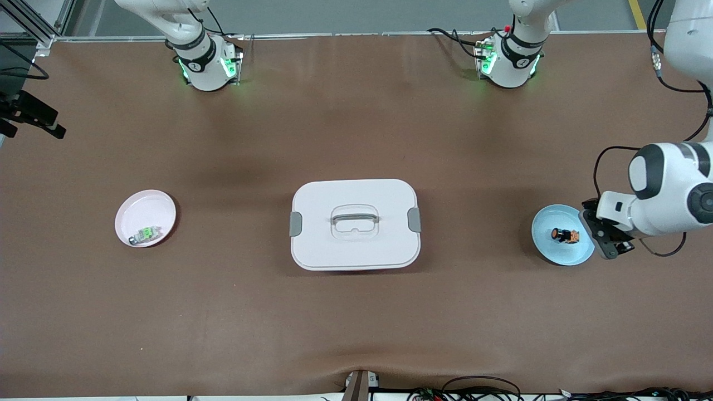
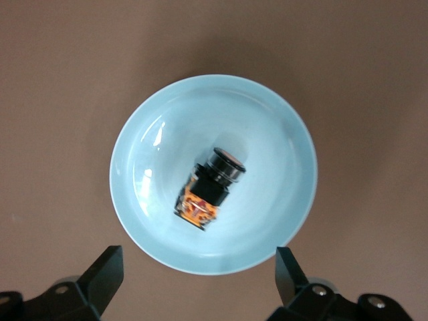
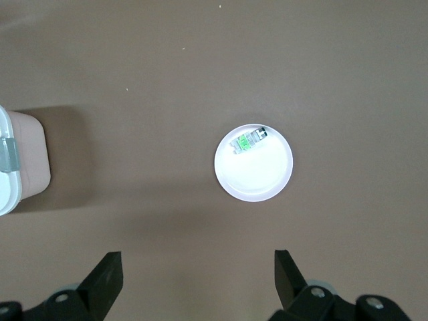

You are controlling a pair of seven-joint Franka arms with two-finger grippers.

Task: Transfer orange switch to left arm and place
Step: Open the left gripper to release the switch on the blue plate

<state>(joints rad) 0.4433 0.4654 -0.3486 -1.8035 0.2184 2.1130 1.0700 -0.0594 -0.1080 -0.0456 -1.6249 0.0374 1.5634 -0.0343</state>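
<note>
The orange switch [image 1: 565,235] [image 2: 208,188] lies on its side in a small blue plate [image 1: 562,252] [image 2: 267,134] at the left arm's end of the table. My left gripper [image 1: 599,234] [image 2: 199,267] hangs open just off the plate's rim, toward the table's end, with nothing between its fingers. The white box [image 1: 323,211] [image 3: 13,167] with grey latches sits at the table's middle. Open and empty, my right gripper [image 1: 42,120] [image 3: 198,267] is up in the air over the right arm's end of the table.
A pink plate [image 1: 142,209] [image 3: 257,180] holding a small switch with a green top [image 1: 146,234] [image 3: 248,141] sits toward the right arm's end. Both arm bases [image 1: 206,64] [image 1: 509,61] stand along the table edge farthest from the front camera.
</note>
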